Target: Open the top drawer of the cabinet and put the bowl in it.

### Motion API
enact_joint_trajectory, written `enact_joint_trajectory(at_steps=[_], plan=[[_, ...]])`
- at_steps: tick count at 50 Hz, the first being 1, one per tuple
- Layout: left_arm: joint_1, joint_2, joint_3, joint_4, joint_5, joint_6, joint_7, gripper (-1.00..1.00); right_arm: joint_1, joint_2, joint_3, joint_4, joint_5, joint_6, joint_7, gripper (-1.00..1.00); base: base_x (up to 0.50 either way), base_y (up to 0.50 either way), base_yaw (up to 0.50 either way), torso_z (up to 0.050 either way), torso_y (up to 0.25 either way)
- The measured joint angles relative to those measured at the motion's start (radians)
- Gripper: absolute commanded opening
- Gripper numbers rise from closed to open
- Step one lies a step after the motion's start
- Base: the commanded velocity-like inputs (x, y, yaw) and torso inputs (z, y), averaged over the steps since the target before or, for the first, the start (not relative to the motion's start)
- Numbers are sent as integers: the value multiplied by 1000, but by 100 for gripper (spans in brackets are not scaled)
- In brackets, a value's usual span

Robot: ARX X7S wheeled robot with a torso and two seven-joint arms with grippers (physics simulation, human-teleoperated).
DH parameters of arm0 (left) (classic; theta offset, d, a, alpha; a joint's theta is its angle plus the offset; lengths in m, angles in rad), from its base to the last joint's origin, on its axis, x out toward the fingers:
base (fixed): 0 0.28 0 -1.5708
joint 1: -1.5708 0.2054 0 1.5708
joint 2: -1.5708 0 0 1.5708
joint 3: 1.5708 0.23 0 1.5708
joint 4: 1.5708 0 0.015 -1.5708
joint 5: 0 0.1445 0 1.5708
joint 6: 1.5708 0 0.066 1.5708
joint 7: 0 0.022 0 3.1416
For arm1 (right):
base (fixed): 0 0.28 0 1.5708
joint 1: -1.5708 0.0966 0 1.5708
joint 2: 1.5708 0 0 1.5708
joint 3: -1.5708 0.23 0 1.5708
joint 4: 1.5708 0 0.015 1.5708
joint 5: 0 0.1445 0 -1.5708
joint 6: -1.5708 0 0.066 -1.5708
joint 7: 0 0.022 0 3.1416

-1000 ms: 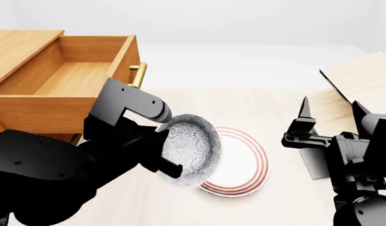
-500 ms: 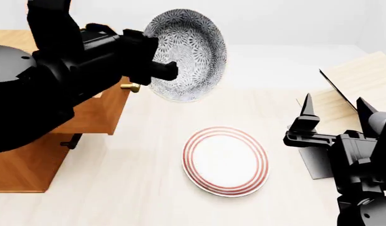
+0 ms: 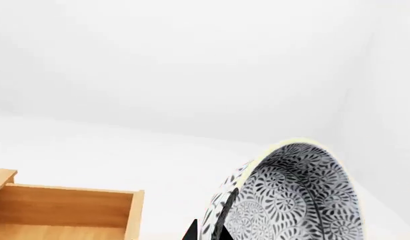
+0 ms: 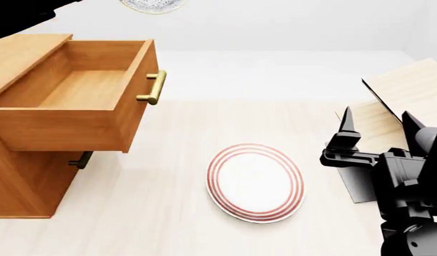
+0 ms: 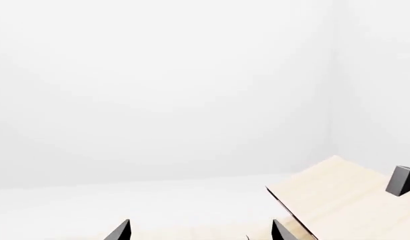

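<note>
The left gripper (image 3: 206,231), still clamped on the bowl (image 3: 292,200), has lifted it high above the open top drawer (image 4: 83,93); lowering remains.

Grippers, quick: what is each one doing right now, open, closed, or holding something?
Left gripper: closed on the bowl, held on edge.
Right gripper: open, holding nothing.

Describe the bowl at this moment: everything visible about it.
The bowl is round and deep, with a dense black-and-white floral pattern and a pale rim. In the left wrist view it is tipped on edge, with the left gripper's dark fingertips at its rim. From the head view only its lower edge shows, high above the open top drawer, touching nothing else.
</note>
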Motion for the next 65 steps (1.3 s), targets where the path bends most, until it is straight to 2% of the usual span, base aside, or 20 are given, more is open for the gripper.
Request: enact_joint_trajectory(at_steps=[24,43,53,65], plan=[[-46,25,80,-394,278,182,163,-100,-3,-4,-23,20,-17,-14,-2,100,0,0,0,0,0],[-80,78,138,-709,422,322,276,-100,-10,-11,-46,45,-37,-32,-8,100,0,0,0,1,1],[-78,90,148,-806,455,369,309,-100,-13,-13,-54,57,-45,-41,-11,100,0,0,0,0,1],[-18,68,137,-807,453,393,298,-100,-9,-14,-61,64,-46,-42,-10,100,0,0,0,0,0]])
